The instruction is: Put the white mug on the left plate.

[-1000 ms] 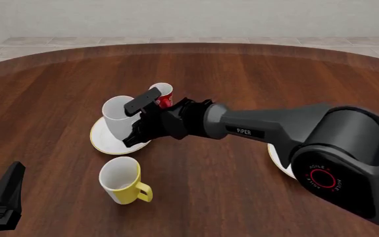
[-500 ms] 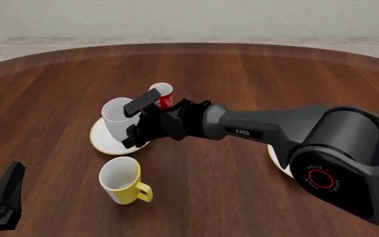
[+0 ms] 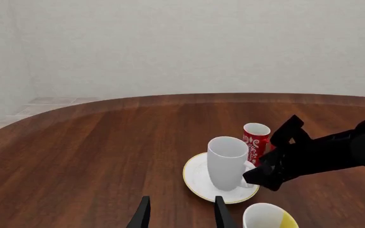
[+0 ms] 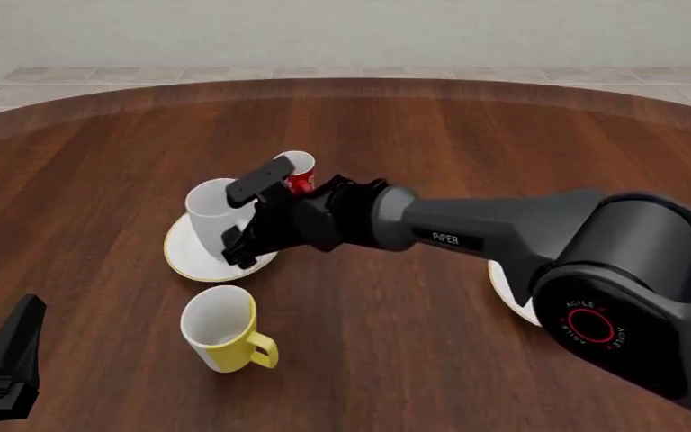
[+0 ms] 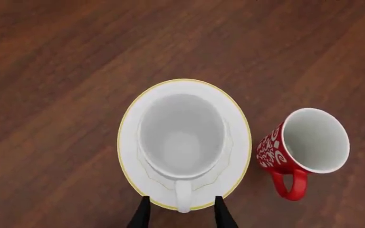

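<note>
White mug upright on plate

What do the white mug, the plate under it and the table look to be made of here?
White mug: looks like glazed ceramic, smooth all-white walls with soft shading. Left plate: likely the same glazed ceramic, white with a thin golden rim line. Table: reads as dark polished wood, with plank seams, streaky grain and a faint sheen. These are simulator renders, so that is appearance only.

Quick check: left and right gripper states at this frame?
Left gripper: open, holding nothing.
Right gripper: open, fingers either side of the white mug handle, mug on the left plate.
</note>
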